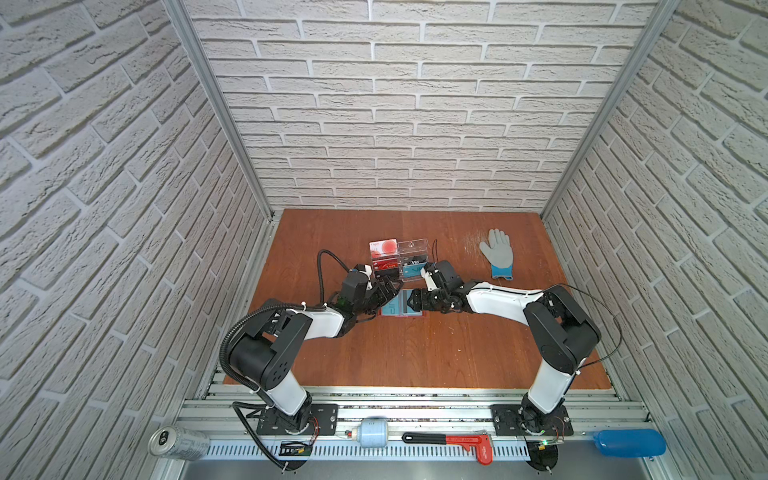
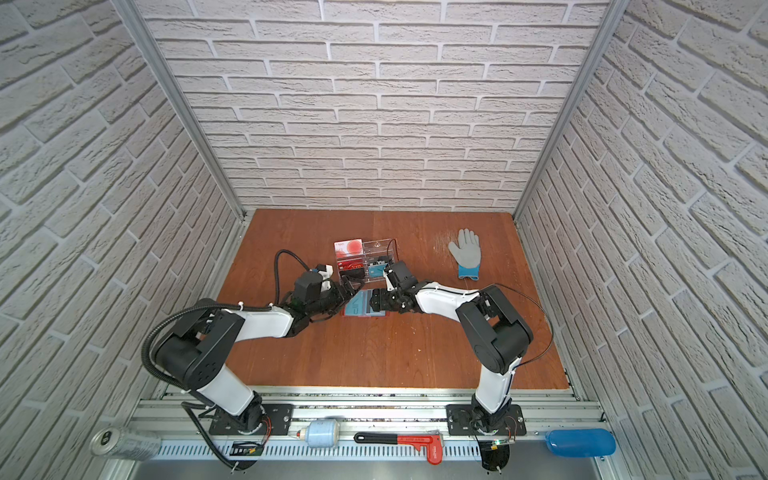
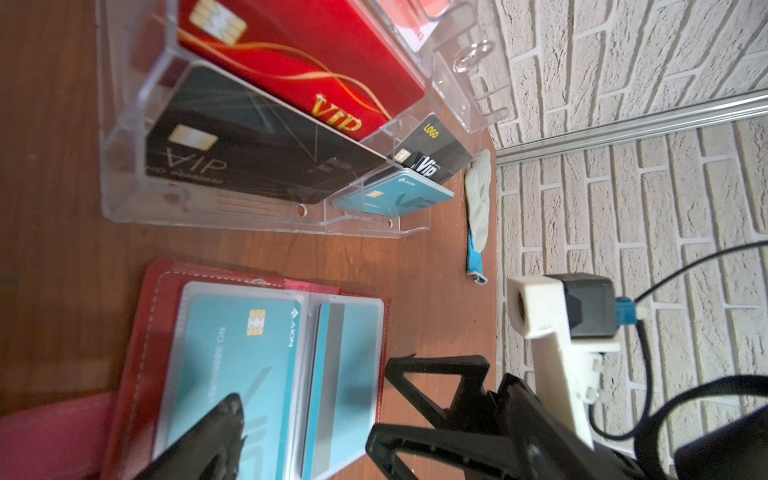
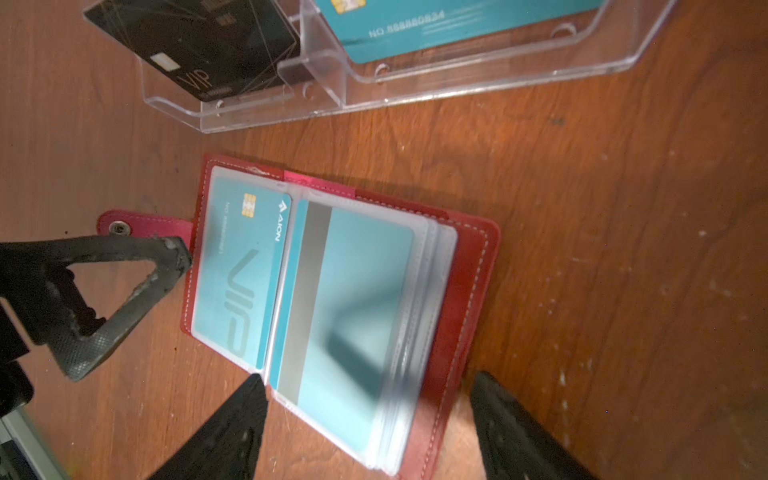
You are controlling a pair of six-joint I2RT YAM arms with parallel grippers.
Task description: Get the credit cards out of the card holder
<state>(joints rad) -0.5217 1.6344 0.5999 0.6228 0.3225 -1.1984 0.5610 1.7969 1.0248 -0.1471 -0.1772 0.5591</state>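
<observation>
The red card holder point(image 1: 404, 317) point(image 2: 365, 316) lies open on the wood table between both grippers. Its clear sleeves hold teal credit cards: a chip-side card point(image 4: 241, 282) point(image 3: 237, 345) on one page and a card with a dark stripe point(image 4: 353, 307) point(image 3: 345, 374) on the other. My right gripper point(image 4: 368, 379) point(image 1: 412, 303) is open, its jaws astride the striped-card page and red cover point(image 4: 469, 291) with gaps either side. My left gripper point(image 3: 370, 386) point(image 1: 388, 297) is wide open over the holder. One of its fingertips point(image 4: 174, 253) sits at the edge by the snap tab.
A clear acrylic stand point(image 1: 409, 249) point(image 3: 124, 137) with red, black and teal VIP cards stands just behind the holder. A grey glove point(image 1: 497, 253) lies at the back right. A can point(image 1: 178, 442), a red wrench point(image 1: 457, 442) and a blue bottle point(image 1: 627, 442) lie along the front rail.
</observation>
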